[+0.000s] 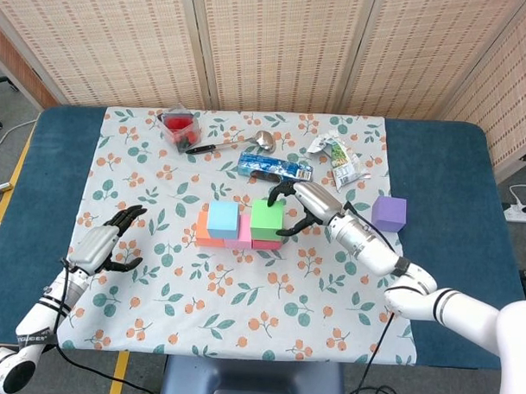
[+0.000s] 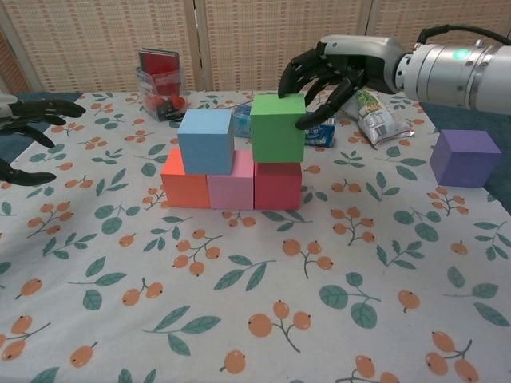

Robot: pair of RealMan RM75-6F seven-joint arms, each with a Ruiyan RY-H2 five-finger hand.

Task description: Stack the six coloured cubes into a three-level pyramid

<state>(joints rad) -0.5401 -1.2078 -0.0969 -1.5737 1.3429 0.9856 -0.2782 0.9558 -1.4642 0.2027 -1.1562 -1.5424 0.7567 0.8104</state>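
Observation:
An orange cube (image 2: pixel 185 187), a pink cube (image 2: pixel 231 188) and a red cube (image 2: pixel 277 184) form a row on the cloth. A blue cube (image 2: pixel 206 140) sits on top over the orange and pink ones. My right hand (image 2: pixel 327 73) grips the green cube (image 2: pixel 277 128) from above, its base at the red cube's top, roughly centred over it. The same green cube (image 1: pixel 266 219) and right hand (image 1: pixel 299 204) show in the head view. A purple cube (image 2: pixel 465 157) stands alone at the right. My left hand (image 1: pixel 106 241) hovers open at the cloth's left edge, holding nothing.
At the back lie a clear box with red contents (image 2: pixel 160 83), a spoon (image 1: pixel 235 144), a blue packet (image 1: pixel 275 169) and a green-white snack bag (image 2: pixel 375 113). The flowered cloth (image 2: pixel 263 303) covers a blue table (image 1: pixel 454 169).

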